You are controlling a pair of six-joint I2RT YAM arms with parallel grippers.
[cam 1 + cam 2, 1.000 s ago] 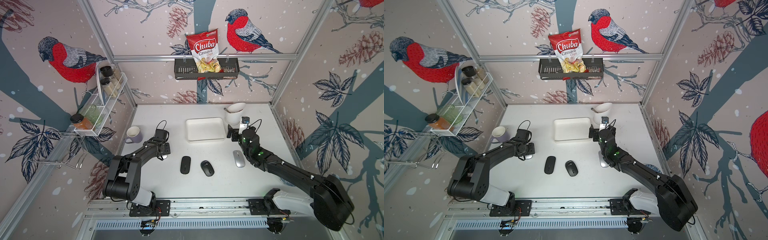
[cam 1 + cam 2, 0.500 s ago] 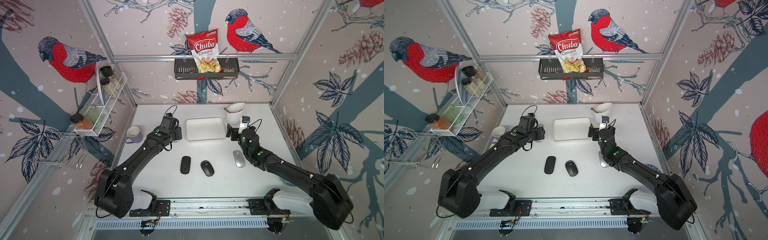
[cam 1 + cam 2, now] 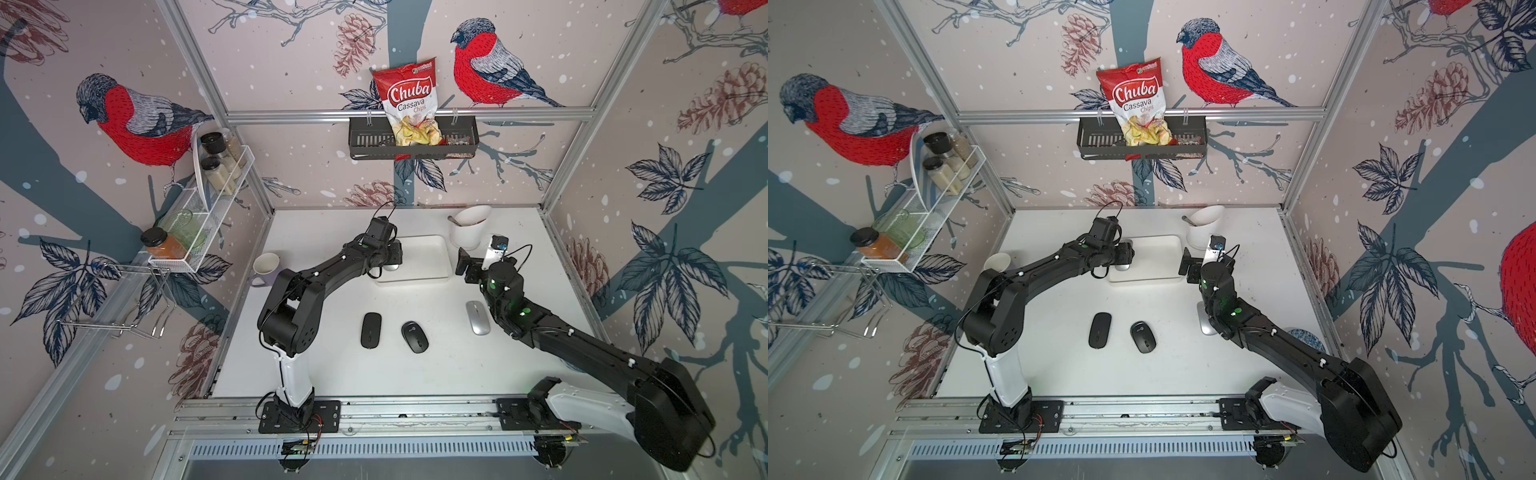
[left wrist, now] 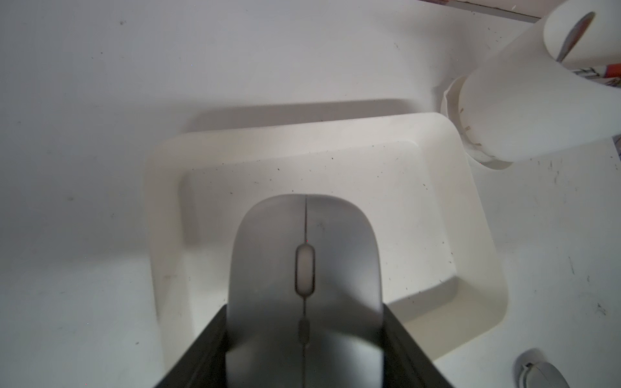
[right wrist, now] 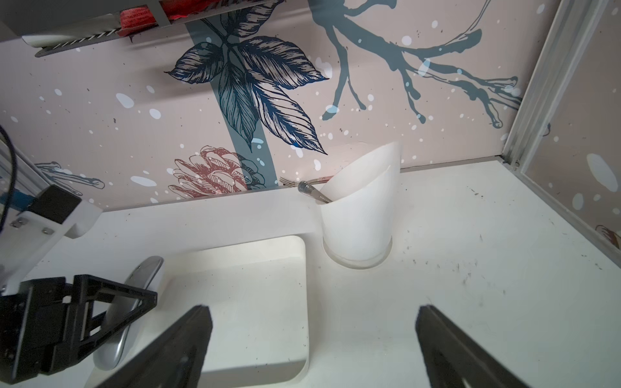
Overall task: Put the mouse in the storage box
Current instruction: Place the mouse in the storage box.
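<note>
in both top views the left wrist covers most of the mouse point(image 3: 390, 267), so only a grey bit shows under it. the left wrist view shows it better: the left gripper point(image 3: 388, 257) has its dark jaws half closed on the sides of this silver mouse point(image 4: 304, 248), the nose pointing over the left end of the box point(image 4: 369, 188). the back of the mouse is cut off by the picture edge. whether it touches the box rim i cannot tell. the right gripper point(image 5: 312, 315) stands wide open and holds nothing, just beside the right end of the box point(image 3: 428, 253). another silver mouse point(image 3: 478, 318) lies near the right arm and is half hidden behind it in a top view point(image 3: 1204, 322). two black mice, a flat one point(image 3: 371, 330) and a round one point(image 3: 414, 337), lie apart in the middle of the table point(image 3: 332, 374). the table is white with small dark specks and scratches. a white cup point(image 3: 467, 226) with a metal handle in it stands at the far right corner of the box. the walls have bird wallpaper in a metal frame.
</note>
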